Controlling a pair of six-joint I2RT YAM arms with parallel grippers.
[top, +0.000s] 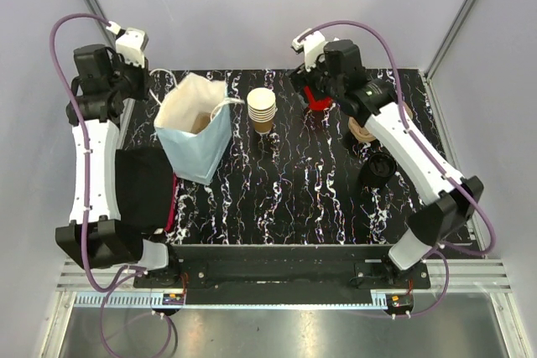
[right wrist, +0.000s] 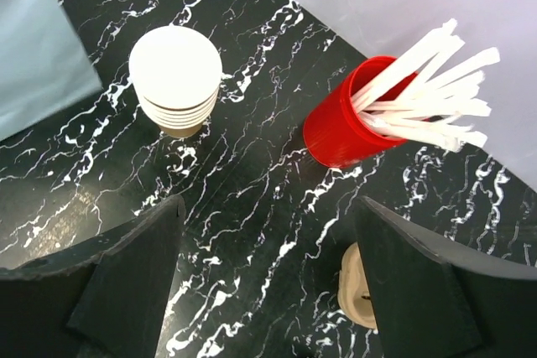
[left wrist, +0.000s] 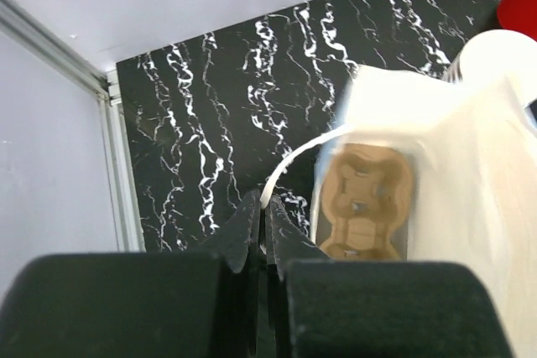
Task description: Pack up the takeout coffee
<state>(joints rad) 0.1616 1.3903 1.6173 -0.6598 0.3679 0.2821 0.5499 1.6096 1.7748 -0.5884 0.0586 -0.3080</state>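
Black marbled tabletop [top: 294, 190], grey walls [top: 277, 6]; left gripper [left wrist: 262, 204] pinched on bag handle [left wrist: 294, 153]; right gripper [right wrist: 270, 211] wide, empty.

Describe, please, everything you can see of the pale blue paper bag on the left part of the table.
The pale blue paper bag has a white inside and thin white loop handles. It stands open on the black marbled table, near the stack of brown paper cups. A brown moulded-pulp cup carrier lies at its bottom. One white loop handle runs into the shut left claw, which seems to pinch it.
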